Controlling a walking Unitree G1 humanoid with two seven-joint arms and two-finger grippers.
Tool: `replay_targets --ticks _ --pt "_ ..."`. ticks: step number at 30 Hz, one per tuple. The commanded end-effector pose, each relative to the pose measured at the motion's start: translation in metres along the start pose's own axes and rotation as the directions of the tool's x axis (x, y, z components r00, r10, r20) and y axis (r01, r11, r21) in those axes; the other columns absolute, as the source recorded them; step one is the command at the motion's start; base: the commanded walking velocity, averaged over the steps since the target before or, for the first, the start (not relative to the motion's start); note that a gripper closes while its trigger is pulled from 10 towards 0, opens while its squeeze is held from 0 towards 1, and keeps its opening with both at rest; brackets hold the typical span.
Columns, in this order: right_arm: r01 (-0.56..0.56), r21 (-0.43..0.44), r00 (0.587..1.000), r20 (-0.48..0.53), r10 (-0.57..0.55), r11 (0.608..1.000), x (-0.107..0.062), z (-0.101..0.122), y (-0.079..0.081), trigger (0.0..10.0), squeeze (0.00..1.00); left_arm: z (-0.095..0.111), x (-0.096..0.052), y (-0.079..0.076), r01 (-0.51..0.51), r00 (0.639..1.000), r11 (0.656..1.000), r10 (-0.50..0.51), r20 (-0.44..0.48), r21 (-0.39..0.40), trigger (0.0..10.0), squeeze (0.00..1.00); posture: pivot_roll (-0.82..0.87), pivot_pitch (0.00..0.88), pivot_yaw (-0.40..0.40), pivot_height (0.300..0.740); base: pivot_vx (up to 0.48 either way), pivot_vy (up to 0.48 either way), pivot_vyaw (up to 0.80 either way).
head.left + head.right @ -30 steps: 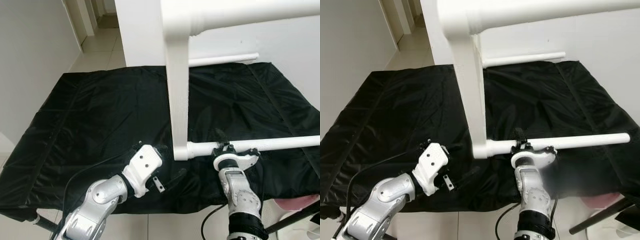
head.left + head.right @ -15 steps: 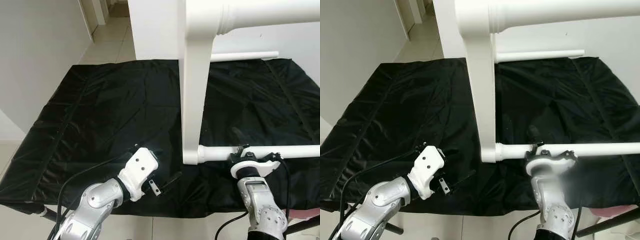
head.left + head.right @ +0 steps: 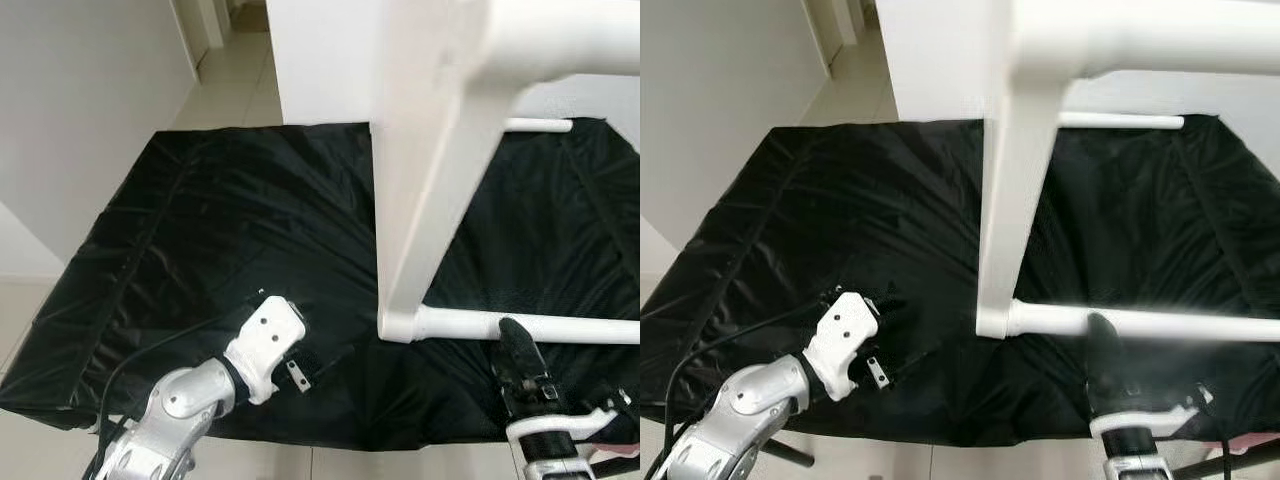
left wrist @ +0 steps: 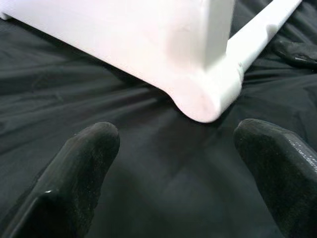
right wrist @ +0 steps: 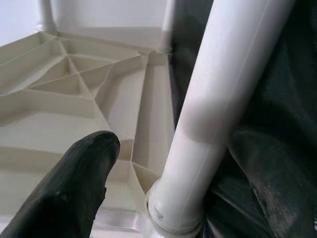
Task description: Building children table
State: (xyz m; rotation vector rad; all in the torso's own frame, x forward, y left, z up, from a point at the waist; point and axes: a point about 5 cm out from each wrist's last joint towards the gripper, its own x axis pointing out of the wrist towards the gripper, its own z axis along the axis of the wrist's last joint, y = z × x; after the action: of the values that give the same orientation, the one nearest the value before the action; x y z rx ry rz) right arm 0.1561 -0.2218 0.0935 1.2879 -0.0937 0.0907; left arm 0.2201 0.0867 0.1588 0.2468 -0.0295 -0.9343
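Observation:
A white plastic table stands on its side on a black cloth point(image 3: 220, 230), its tabletop edge point(image 3: 425, 200) upright. One white leg point(image 3: 540, 327) lies along the cloth to the right, and another leg point(image 3: 540, 125) shows at the back. My right gripper point(image 3: 520, 365) is open just in front of the lower leg; in the right wrist view that leg point(image 5: 223, 99) runs between the spread fingers point(image 5: 74, 188), beside the ribbed underside point(image 5: 74, 94). My left gripper point(image 4: 178, 163) is open above the cloth, facing the table's lower corner point(image 4: 203, 94), a short gap away.
The cloth covers a low platform whose front edge point(image 3: 300, 440) is right before me. A white wall point(image 3: 320, 60) stands behind, with tiled floor point(image 3: 230, 80) and a doorway at the back left. Another wall point(image 3: 70, 120) is to the left.
The camera has shifted. My right gripper, which held the lower leg, has opened and drawn back toward me. The left gripper remains by the table's corner.

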Motion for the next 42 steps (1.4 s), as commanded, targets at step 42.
replay_targets --ticks 42 --pt "-0.312 -0.234 0.908 0.213 0.362 0.921 0.116 0.036 0.094 10.0 0.00 0.005 0.010 0.034 -0.166 0.985 0.983 0.168 0.030 -0.082 10.0 0.00 -0.05 0.079 0.094 0.740 0.000 0.000 0.00"
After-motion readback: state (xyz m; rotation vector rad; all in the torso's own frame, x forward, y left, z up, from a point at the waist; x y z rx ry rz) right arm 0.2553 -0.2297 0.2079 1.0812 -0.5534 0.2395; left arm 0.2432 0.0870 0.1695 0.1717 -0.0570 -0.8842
